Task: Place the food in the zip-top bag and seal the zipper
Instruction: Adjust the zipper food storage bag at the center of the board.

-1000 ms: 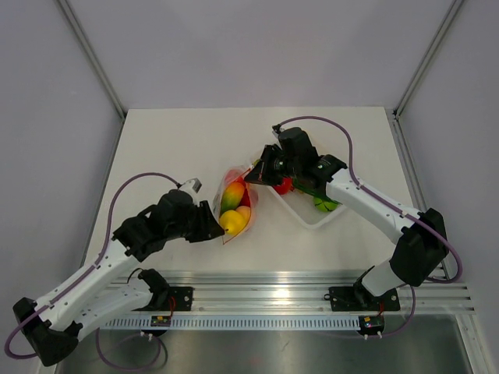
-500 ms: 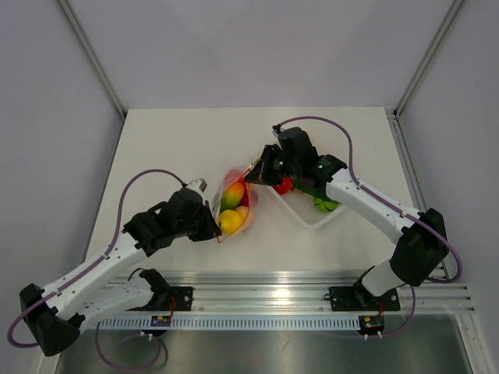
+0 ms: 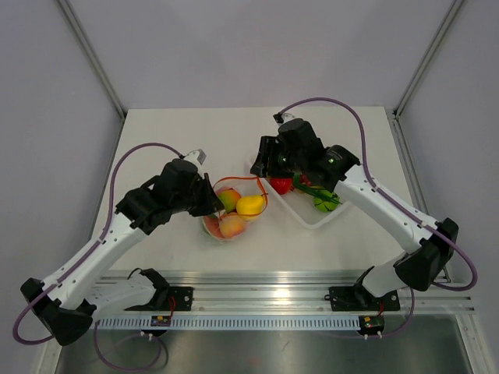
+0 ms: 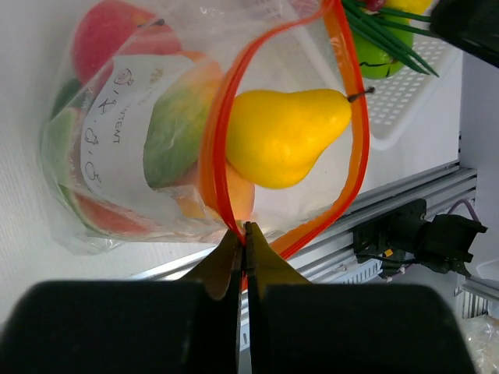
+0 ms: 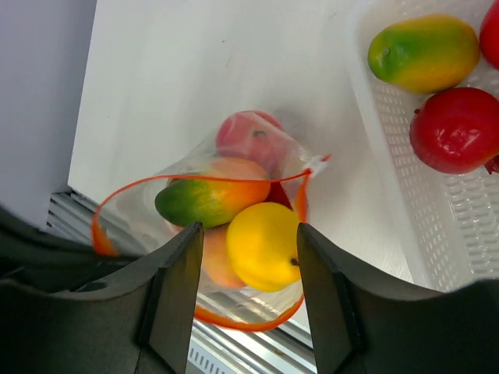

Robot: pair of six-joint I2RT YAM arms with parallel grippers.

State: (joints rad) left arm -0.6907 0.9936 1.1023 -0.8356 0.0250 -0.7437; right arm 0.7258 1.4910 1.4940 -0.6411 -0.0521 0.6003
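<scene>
Zip-top bag news first: this small clear crinkly plastic bag lies just left of the white plastic tray in the top view, close to it but not touching.

A second ago the bag stood thin and tall, with my right gripper pinching its mouth at the tray side. Now the right gripper has let go. Its fingers are spread apart with nothing between them, and it hangs above the bag, on the tray's left.

My left gripper has come in and squeezed shut. It pinches the thin orange-red zipper at the end far from the tray. The bag is held up, and its mouth now makes a big round loop.

I think this is good for the job. One hand holds the mouth open and the other is free to fetch more. A shiny yellow toy pear sits right in the mouth, with red, green and orange toy fruit under it. A round red toy fruit and a green-and-yellow toy mango wait in the tray, so the filling is not done and the zipper is not closed.

On the bag's side is a white printed patch with small dark letters, sideways and wrinkled. I cannot read them. I see no brand name.
</scene>
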